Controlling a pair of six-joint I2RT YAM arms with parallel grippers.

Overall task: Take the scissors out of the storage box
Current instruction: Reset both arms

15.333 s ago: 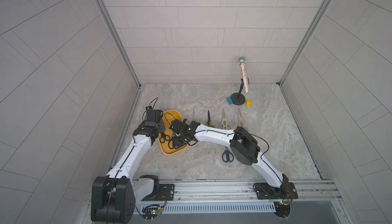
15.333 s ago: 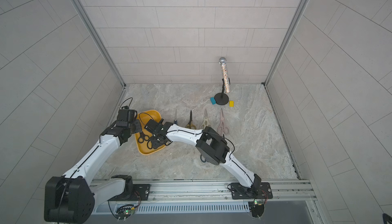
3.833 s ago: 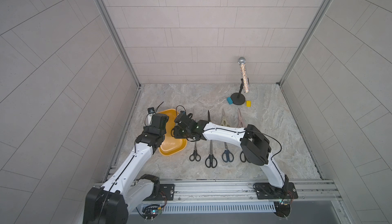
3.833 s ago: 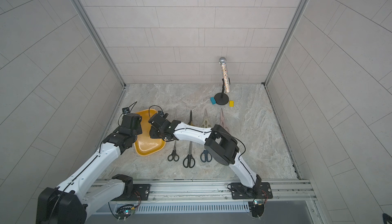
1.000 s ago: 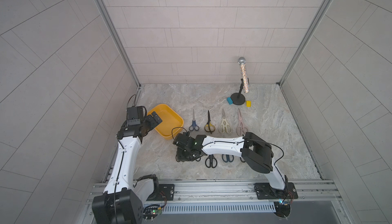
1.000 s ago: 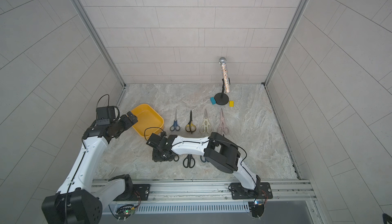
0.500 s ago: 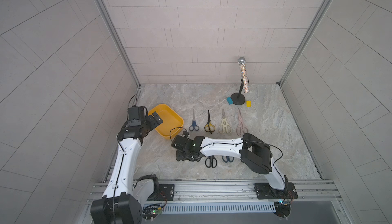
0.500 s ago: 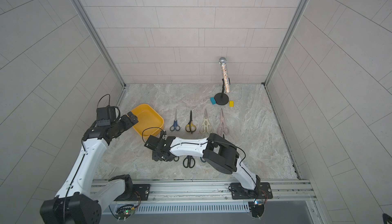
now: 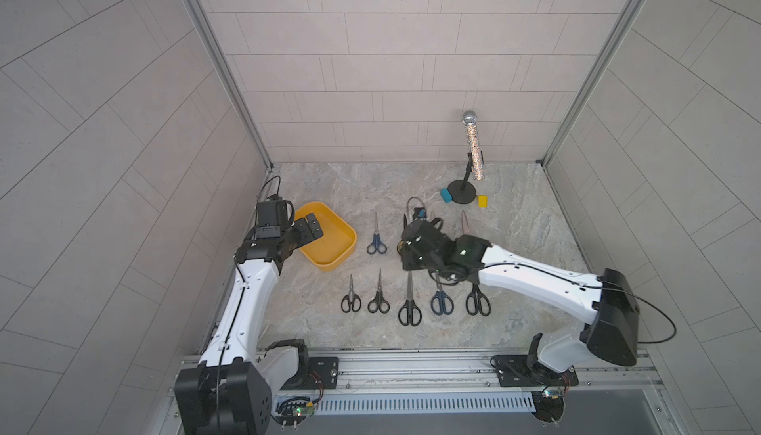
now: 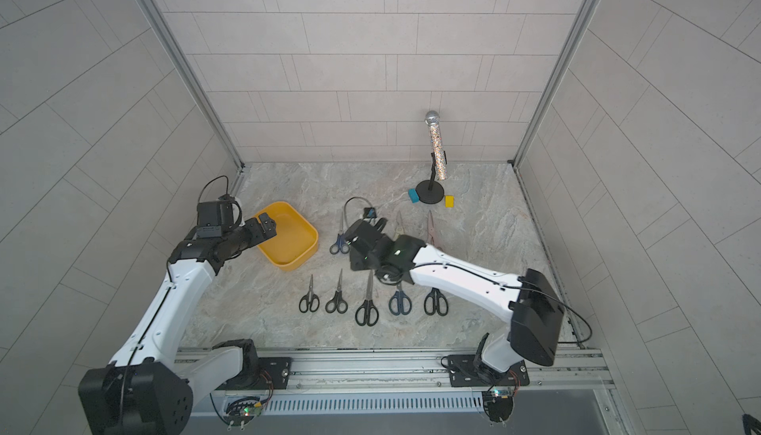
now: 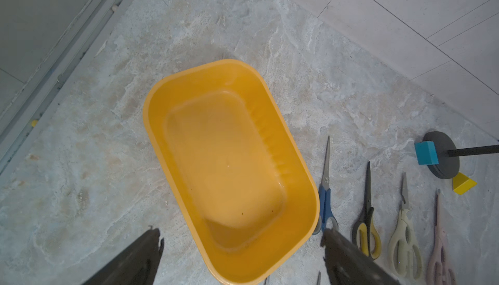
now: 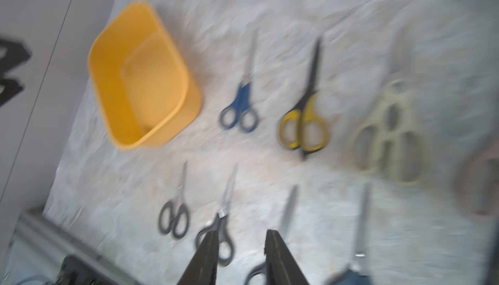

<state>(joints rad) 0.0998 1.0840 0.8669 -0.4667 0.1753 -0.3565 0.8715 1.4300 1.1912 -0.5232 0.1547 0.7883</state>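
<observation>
The yellow storage box (image 9: 334, 265) (image 11: 270, 135) sits at the left of the table and is empty inside. My left gripper (image 9: 309, 226) (image 11: 241, 237) hangs open over its near rim, touching nothing. Several scissors lie outside the box in two rows. The front row starts with a small black pair (image 9: 351, 299) (image 12: 174, 220). The back row has a blue pair (image 9: 376, 240) (image 11: 326, 197), a black-and-yellow pair (image 12: 303, 124), cream shears (image 12: 388, 132) and pink shears (image 10: 430, 227). My right gripper (image 9: 408, 263) (image 12: 242, 233) hovers above the rows, slightly open and empty.
A microphone on a round black stand (image 9: 463, 196) rises at the back right. A blue block (image 9: 445, 195) and a small yellow block (image 9: 482, 201) sit beside its base. Tiled walls close three sides and a metal rail (image 9: 412, 365) runs along the front.
My right gripper has left a small black pair at the left end of the front row, then lifted and drawn back to the right. The left arm has shifted slightly to the right.
</observation>
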